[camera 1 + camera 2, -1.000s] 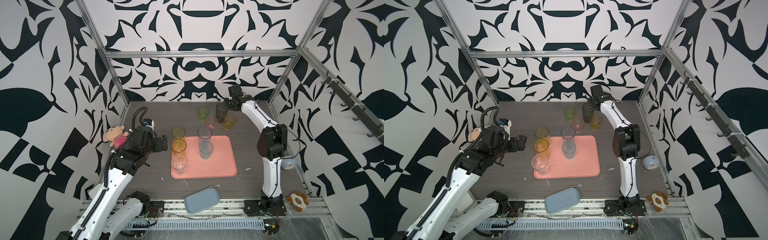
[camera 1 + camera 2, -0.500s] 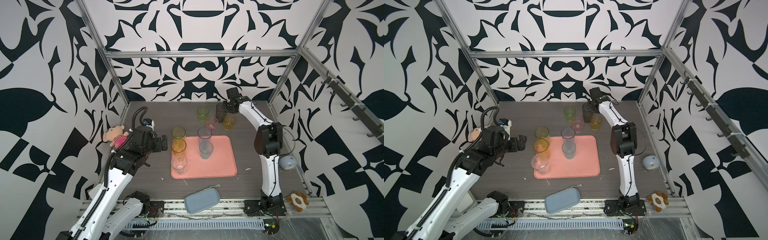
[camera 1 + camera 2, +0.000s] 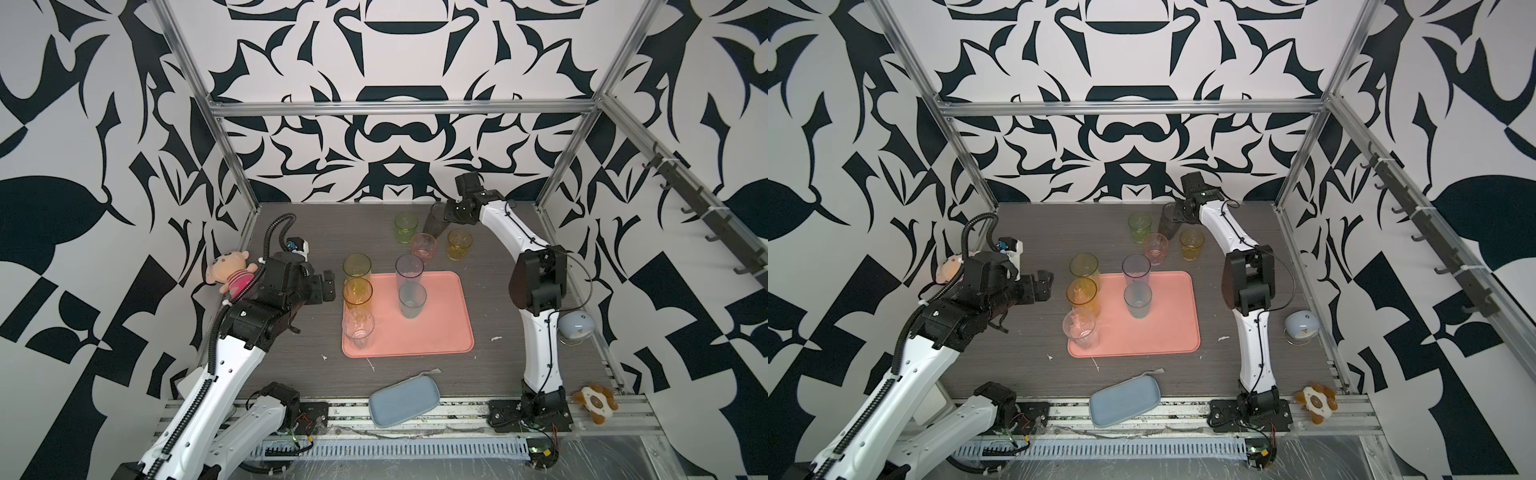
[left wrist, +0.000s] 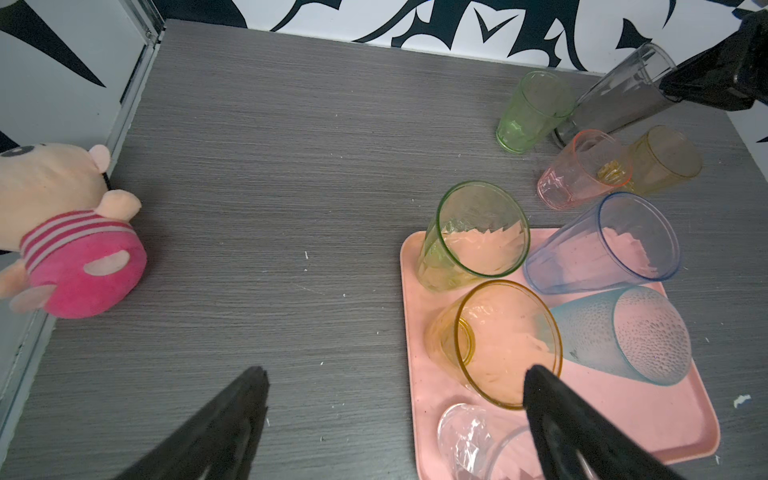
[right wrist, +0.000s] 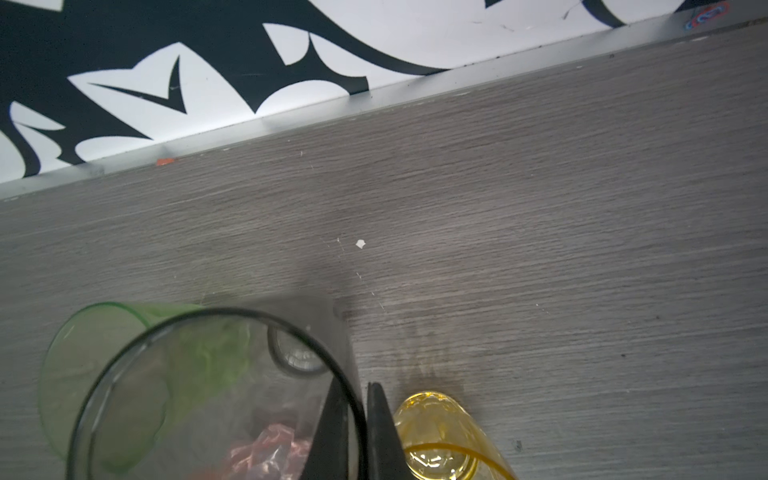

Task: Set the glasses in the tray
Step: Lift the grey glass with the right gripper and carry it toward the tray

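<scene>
The salmon-pink tray (image 3: 440,336) lies mid-table. It holds several glasses: yellow-green (image 3: 356,266), amber (image 3: 357,293), clear (image 3: 358,330), blue (image 3: 409,270) and teal (image 3: 412,300). Behind it on the table stand a green glass (image 3: 405,227), a pink one (image 3: 423,246) and a short yellow one (image 3: 459,244). My right gripper (image 5: 357,395) is shut on the rim of the tall smoke-grey glass (image 3: 434,224), one finger inside and one outside, and the glass leans. My left gripper (image 4: 397,374) hangs open beside the amber glass (image 4: 498,340), holding nothing.
A blue-grey dish (image 3: 404,402) lies at the front edge. A pink plush pig (image 3: 230,276) sits by the left wall. A pale blue round object (image 3: 575,328) and a small plush toy (image 3: 594,405) are at the right. The back wall is close behind the right gripper.
My right gripper has closed onto the smoke-grey glass's rim, and the glass now tilts. The left arm has not moved.
</scene>
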`<state>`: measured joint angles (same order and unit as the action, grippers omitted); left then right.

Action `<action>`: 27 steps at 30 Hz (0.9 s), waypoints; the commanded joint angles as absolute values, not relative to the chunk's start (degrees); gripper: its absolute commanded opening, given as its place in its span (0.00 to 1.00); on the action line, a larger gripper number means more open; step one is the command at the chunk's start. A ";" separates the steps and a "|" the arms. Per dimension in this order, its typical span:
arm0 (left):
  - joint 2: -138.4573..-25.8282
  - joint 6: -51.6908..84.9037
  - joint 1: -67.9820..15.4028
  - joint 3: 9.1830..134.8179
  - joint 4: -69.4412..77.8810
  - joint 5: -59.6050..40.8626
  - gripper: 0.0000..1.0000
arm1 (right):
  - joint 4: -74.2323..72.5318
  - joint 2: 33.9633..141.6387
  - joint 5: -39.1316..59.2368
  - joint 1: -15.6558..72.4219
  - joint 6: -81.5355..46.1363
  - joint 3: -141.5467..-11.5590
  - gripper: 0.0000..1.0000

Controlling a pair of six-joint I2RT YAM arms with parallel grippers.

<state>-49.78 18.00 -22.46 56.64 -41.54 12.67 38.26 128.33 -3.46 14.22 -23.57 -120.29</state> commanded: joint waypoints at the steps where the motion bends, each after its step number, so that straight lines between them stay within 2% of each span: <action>1: -49.35 18.11 -22.30 56.24 -41.79 12.93 0.99 | 38.03 126.52 -3.09 13.99 -23.52 -123.25 0.03; 4: -49.22 18.11 -22.30 56.12 -41.81 12.86 0.99 | 38.41 125.59 -2.74 14.04 -23.48 -123.22 0.00; 27: -48.78 18.22 -22.32 56.11 -41.59 12.58 0.99 | 45.34 106.53 -2.15 14.58 -21.61 -116.91 0.00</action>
<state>-49.50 18.00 -22.46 56.64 -41.54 12.62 43.88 110.04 -2.28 14.24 -22.33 -117.62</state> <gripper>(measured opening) 0.994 0.050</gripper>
